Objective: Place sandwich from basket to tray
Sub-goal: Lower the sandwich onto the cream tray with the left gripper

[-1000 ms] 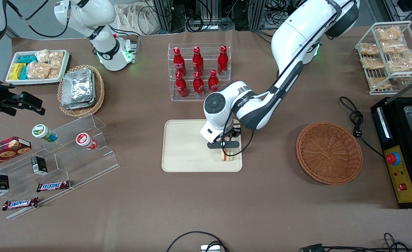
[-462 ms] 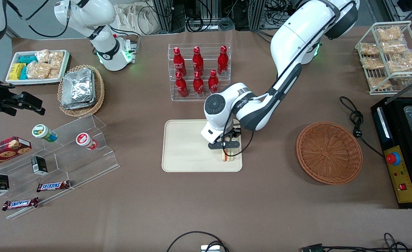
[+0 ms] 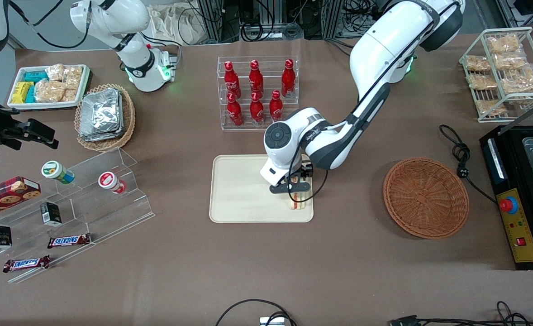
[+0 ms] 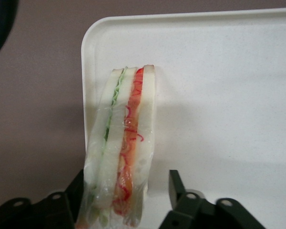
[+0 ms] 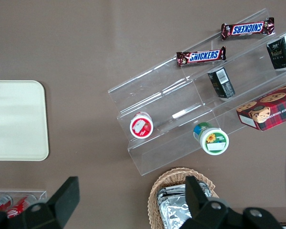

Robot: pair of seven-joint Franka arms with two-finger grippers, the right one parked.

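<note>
Left wrist view shows the pincer with its black fingers spread: one finger stands clear of the sandwich, with bare tray showing in the gap, while the other sits at the wrapped bread's outer face, and whether it touches I cannot tell. So the pincer is open, not gripping. The sandwich stands on edge on the tray, close to one rounded corner and the rim. From the front, the pincer hangs low over the sandwich, which sits at the tray's end toward the basket; the basket lies well apart and holds nothing.

The risk, as I judge it, is a topple: a thin wedge balanced on its narrow edge could fall if a finger drags the clingy wrap while lifting away, and so near the rim it might tip over onto the worktop.

The sandwich is soft white bread with green and orange-red layers under glossy clear film. The tray is smooth, matte cream. The basket is coarse reddish-brown wicker, round and shallow.
</note>
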